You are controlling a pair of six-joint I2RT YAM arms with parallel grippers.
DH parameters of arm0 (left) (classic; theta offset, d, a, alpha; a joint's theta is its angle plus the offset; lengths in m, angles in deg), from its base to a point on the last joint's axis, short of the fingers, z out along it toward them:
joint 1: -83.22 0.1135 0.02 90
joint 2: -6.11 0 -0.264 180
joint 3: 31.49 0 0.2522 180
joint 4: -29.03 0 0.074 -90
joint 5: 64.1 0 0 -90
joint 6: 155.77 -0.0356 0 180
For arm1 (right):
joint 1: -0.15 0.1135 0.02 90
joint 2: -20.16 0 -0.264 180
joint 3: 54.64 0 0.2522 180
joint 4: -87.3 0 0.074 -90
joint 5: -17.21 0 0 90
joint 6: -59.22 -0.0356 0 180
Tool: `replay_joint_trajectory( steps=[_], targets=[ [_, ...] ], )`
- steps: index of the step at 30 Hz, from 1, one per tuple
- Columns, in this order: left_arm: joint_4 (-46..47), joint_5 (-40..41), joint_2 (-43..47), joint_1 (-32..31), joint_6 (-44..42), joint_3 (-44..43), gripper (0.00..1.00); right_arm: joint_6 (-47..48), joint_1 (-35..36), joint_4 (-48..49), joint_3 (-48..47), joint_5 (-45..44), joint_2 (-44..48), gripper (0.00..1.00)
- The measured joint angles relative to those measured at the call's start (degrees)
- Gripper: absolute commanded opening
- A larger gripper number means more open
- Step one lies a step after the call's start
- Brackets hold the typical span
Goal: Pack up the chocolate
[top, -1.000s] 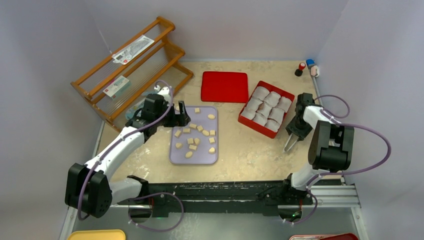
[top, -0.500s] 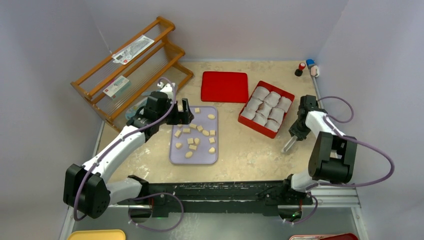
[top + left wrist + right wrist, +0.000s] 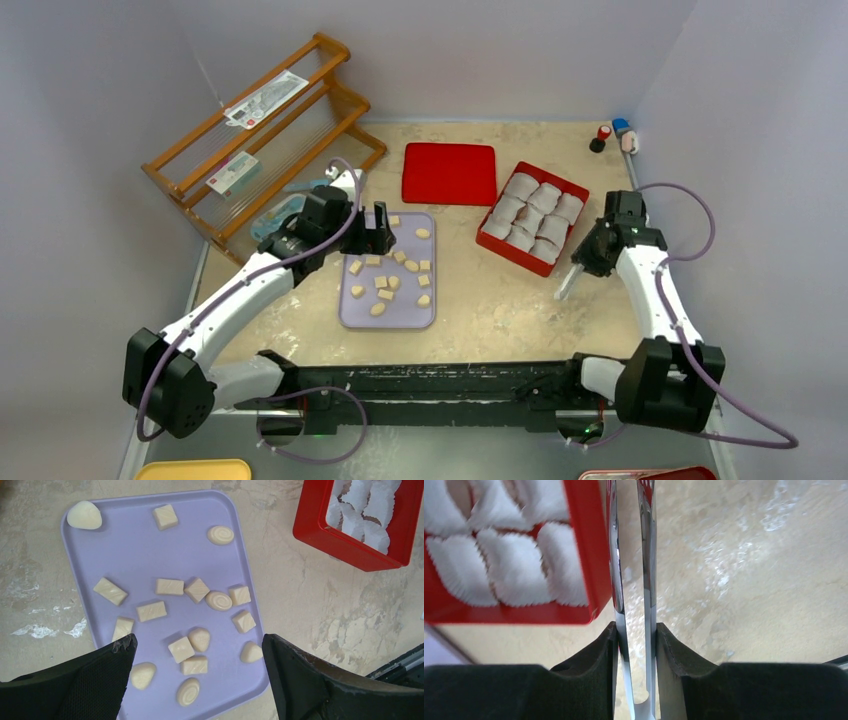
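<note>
Far left, you've got the wooden rack (image 3: 265, 140) standing against the wall, well clear of the action. Next in, your left gripper (image 3: 378, 230) hovers over the far left corner of the lavender tray (image 3: 75, 560). Its jaws are spread wide and there is nothing between them. The wrist view looks straight down through that gap at the chocolate (image 3: 169, 586). All the pieces are lying on the tray, scattered loosely. Some are square blocks, some are rounded lumps, and a couple show a swirl on top. Most are bunched in the tray's middle and near half, with three lying apart toward the far end. None of them is touching your fingers.

Moving right, the flat red lid (image 3: 449, 172) lies on the table (image 3: 480, 300) beyond the tray. Beside it sits the red box (image 3: 510, 255), angled, its compartments lined with white paper cups (image 3: 533, 215). You can see no chocolate in any cup.

Further right, your right gripper (image 3: 636, 650) is clamped down on a pair of metal tweezers (image 3: 646, 555), pads pressing both arms. The prongs run nearly parallel with a narrow slit between them, and they carry nothing. The tweezers point down toward the table just off the box's near right corner, not touching the box.

Far right corner, a few small bottles (image 3: 602, 137) stand by the wall.
</note>
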Motion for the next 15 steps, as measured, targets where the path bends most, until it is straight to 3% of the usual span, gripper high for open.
replay_joint_trajectory(
  steps=[6,15],
  targets=[
    [-0.6,1.1,0.0,-1.7,0.8,-0.8,0.94,3.1,6.2,-3.9,-2.7,5.5,1.6,0.27],
    [-3.5,3.5,0.0,-2.3,1.3,-2.3,0.94,7.3,22.7,-7.6,-9.8,13.4,-1.2,0.28]
  ],
)
